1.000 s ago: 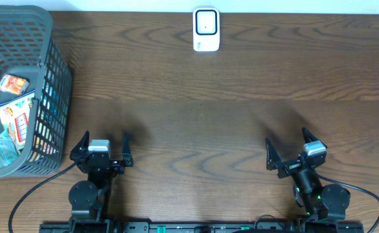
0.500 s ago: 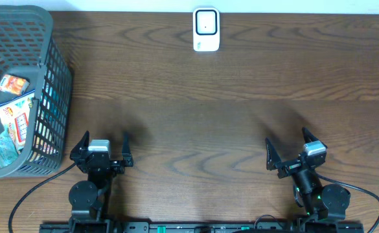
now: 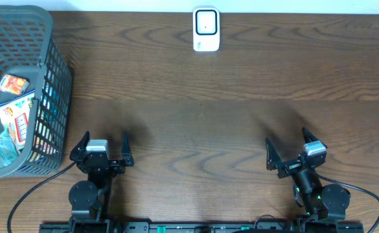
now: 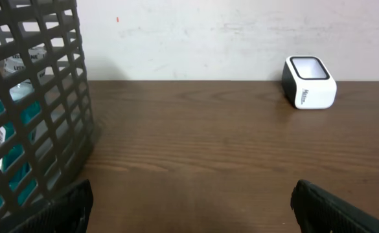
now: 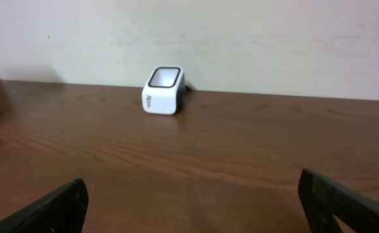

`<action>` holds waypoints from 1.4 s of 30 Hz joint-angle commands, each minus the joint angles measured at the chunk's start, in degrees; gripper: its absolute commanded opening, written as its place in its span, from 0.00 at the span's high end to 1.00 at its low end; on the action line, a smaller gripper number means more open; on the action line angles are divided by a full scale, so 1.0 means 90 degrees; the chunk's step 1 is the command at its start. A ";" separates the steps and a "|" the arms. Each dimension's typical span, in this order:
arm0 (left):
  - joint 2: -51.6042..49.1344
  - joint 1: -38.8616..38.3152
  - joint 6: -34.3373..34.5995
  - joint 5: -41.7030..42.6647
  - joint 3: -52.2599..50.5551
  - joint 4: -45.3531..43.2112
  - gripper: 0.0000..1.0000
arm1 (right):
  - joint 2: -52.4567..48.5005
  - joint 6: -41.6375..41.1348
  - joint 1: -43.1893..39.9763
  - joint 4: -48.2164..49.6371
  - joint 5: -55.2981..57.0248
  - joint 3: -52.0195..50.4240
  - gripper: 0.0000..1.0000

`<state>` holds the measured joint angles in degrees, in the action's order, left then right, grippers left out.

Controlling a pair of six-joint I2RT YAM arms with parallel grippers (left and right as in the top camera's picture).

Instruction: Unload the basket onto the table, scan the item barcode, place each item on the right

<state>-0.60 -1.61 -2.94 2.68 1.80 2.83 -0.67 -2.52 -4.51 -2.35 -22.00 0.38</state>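
Note:
A white barcode scanner stands at the far middle of the wooden table; it shows as scanner in the left wrist view and scanner in the right wrist view. Several packaged items lie inside the dark mesh basket at the far left. My left gripper rests open near the front edge, just right of the basket, with nothing between its fingers. At the front right my right gripper is open and holds nothing; its fingers frame bare wood.
The basket wall fills the left of the left wrist view, close to that gripper. A pale wall runs behind the table's far edge. Black cables trail off both grippers at the front.

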 commanded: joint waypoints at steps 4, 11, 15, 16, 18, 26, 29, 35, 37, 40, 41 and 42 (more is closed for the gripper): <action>-0.0027 0.0019 0.0112 0.0236 -0.0158 0.0068 0.02 | 0.0019 0.0049 0.0049 -0.0029 0.0056 -0.0007 0.01; -0.0097 0.0019 0.0134 0.1324 0.0260 0.0143 0.02 | 0.0019 0.0049 0.0049 -0.0029 0.0056 -0.0007 0.01; -0.0316 0.0019 0.0333 0.1324 0.0845 0.0644 0.02 | 0.0019 0.0051 0.0049 -0.0029 0.0056 -0.0007 0.01; -0.0393 0.0019 0.0398 0.1326 0.1018 0.0799 0.02 | 0.0019 0.0051 0.0049 -0.0029 0.0056 -0.0007 0.01; -0.0593 0.0019 0.0435 0.1372 0.1406 0.1120 0.02 | 0.0019 0.0049 0.0049 -0.0029 0.0056 -0.0007 0.01; -0.1443 0.0022 0.0432 0.1372 0.2985 0.2266 0.02 | 0.0019 0.0049 0.0049 -0.0029 0.0056 -0.0007 0.01; -0.1749 0.0022 0.0432 0.1372 0.3429 0.2409 0.02 | 0.0019 0.0049 0.0049 -0.0029 0.0056 -0.0007 0.01; -0.2123 0.0019 0.0308 0.1763 0.3961 0.2640 0.02 | 0.0019 0.0049 0.0049 -0.0029 0.0056 -0.0007 0.01; -0.2125 0.0022 0.0316 0.2069 0.3963 0.2630 0.02 | 0.0019 0.0049 0.0049 -0.0029 0.0056 -0.0007 0.01; -0.2125 0.0022 0.0313 0.2137 0.3966 0.2611 0.02 | 0.0019 0.0051 0.0049 -0.0029 0.0056 -0.0007 0.01; -0.2125 0.0022 0.0318 0.2137 0.3966 0.2628 0.02 | 0.0019 0.0051 0.0049 -0.0029 0.0056 -0.0007 0.01; -0.2127 0.0022 0.0335 0.2137 0.3966 0.2650 0.02 | 0.0019 0.0049 0.0049 -0.0029 0.0056 -0.0007 0.01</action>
<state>-19.51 -1.61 0.19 19.64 36.27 26.50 -0.69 -2.52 -4.51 -2.35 -22.00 0.38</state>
